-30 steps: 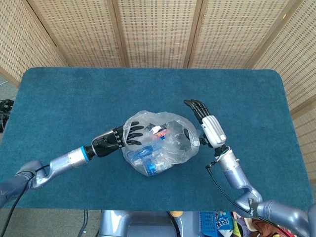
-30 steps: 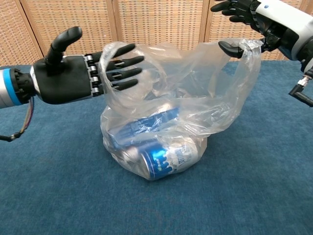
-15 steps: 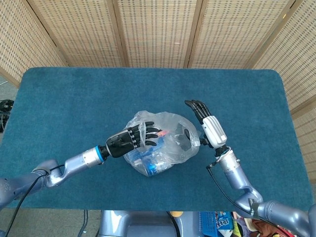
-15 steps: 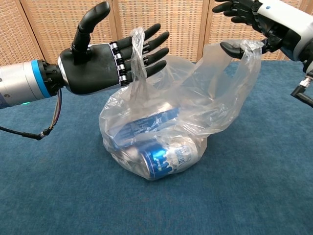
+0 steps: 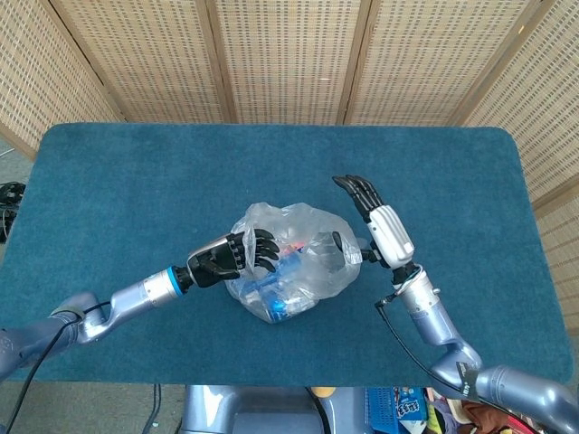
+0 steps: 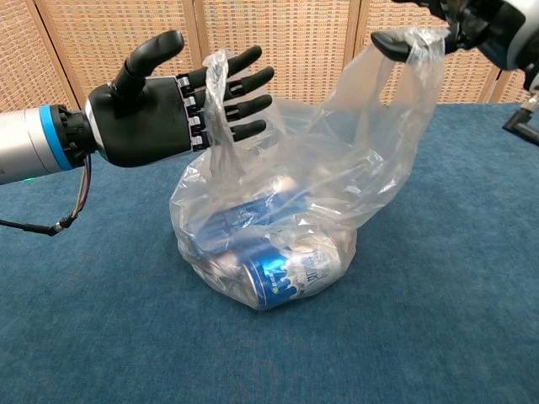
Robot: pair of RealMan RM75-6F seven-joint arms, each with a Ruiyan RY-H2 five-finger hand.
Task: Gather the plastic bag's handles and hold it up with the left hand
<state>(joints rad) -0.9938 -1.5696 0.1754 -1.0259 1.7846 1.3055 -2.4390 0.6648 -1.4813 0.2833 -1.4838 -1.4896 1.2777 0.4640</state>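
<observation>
Clear thin plastic is what I am working with. The plastic bag (image 6: 278,227) sits in the middle of the blue counter (image 5: 136,181), with a blue can (image 6: 282,273) and other small things inside it. I think it will feel soft and floppy, a bit slippery, and heavy at the bottom from the cans. The best places to take hold are the two handle loops at the top.

My left hand (image 6: 168,109) is just beside the bag with its fingers (image 6: 240,105) spread apart. The near handle (image 6: 221,109) hangs across those fingers, but they are not closed on it. My right hand (image 5: 380,226) is at the other side. In the chest view, a fingertip is hooked through the far handle (image 6: 413,46) and holds it high. The other fingers (image 5: 357,190) are straight.

Compared with half a second ago, the right hand has lifted its handle higher, so the bag is stretched taller. The left hand has moved a little and its handle looks more bunched up.
</observation>
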